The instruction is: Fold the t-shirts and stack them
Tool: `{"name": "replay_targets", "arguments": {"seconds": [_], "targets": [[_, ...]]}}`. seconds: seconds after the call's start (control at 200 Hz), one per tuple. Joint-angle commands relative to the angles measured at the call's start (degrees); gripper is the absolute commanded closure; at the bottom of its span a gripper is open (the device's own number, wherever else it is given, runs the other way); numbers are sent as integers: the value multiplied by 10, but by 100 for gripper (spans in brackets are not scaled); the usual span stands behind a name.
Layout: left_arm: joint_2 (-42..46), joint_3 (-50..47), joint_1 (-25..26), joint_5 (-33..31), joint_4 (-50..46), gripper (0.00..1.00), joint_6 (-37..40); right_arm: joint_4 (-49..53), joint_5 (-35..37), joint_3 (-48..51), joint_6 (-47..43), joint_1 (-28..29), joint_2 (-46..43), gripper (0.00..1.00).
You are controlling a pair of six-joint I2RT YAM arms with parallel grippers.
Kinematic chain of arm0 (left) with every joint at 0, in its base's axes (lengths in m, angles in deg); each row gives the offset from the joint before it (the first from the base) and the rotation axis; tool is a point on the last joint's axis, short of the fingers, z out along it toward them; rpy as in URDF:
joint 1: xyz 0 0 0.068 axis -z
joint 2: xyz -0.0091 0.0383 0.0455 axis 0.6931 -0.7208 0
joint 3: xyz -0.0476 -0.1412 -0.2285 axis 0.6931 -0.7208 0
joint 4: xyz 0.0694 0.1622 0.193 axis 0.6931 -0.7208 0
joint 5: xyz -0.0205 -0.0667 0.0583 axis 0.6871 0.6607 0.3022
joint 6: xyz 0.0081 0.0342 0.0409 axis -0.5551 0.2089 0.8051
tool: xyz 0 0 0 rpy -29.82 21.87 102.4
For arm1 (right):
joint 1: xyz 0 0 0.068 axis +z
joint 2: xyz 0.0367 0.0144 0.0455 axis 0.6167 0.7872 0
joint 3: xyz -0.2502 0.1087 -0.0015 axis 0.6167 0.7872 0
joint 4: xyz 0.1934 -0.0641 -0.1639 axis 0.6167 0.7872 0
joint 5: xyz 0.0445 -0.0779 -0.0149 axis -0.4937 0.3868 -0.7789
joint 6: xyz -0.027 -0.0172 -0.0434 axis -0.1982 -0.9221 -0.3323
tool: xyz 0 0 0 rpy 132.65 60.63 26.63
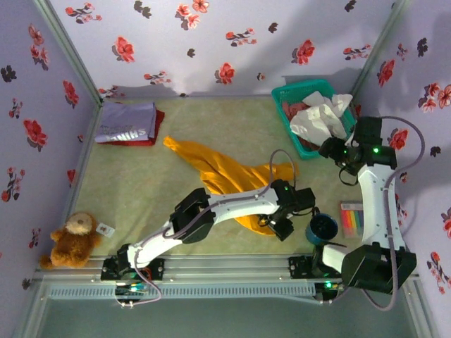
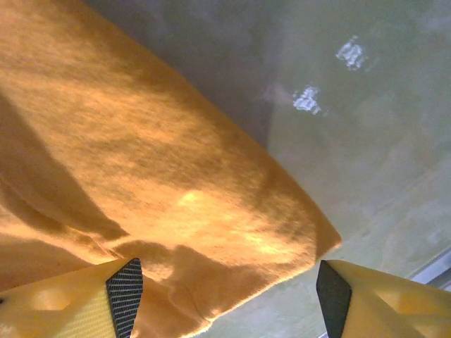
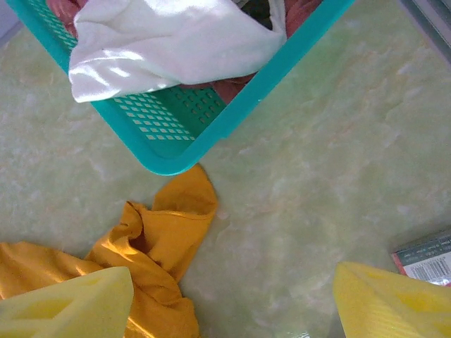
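**Two open grippers, one orange shirt (image 1: pixel 218 172) loose on the table (image 1: pixel 211 120)**

Most of the pale green table is bare. The orange shirt lies crumpled across its middle, running from the far left towards the near right, and one sleeve reaches out until it almost touches the basket (image 1: pixel 285 95).

That teal basket sits in the far right corner. A white shirt (image 1: pixel 320 116) is heaped over its near rim, and some reddish cloth (image 1: pixel 290 109) lies underneath it.

In the far left corner a folded lavender shirt (image 1: pixel 127 123) with white lettering lies on top of a folded red shirt (image 1: pixel 156 130).

The left gripper (image 2: pixel 225 296) hangs low over the near right end of the orange shirt. Its jaws stand apart with the hem of the cloth lying between them, and nothing is pinched. The right gripper (image 3: pixel 232 303) hovers just in front of the basket's near corner. Its jaws are spread wide over bare table, beside the orange sleeve, and they hold nothing.

A brown teddy bear (image 1: pixel 70 239) sits at the near left edge. A dark blue mug (image 1: pixel 320 229) stands near the right arm's base, with a box of coloured pens (image 1: pixel 351 218) just beside it.
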Motion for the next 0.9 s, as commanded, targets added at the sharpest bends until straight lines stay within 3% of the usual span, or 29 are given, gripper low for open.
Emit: {"name": "replay_targets", "arguments": {"seconds": [0.0, 0.355, 0.53, 0.66, 0.775, 0.895], "targets": [[-14, 9, -2, 33, -8, 32, 8, -4, -25, 8, -1, -7, -16, 24], [-67, 71, -3, 30, -56, 58, -5, -9, -32, -1, 9, -7, -8, 24], [-79, 91, -9, 29, -78, 86, -1, -4, -37, -8, 11, -7, -9, 24], [3, 38, -13, -29, -57, 100, -9, -4, -47, -2, 13, -7, -13, 24], [119, -44, -45, -62, -49, 100, -24, -3, -57, 0, 13, -7, -16, 24], [276, -176, -111, -108, -51, 100, -36, -5, -93, 2, 12, -7, -18, 24]]}}
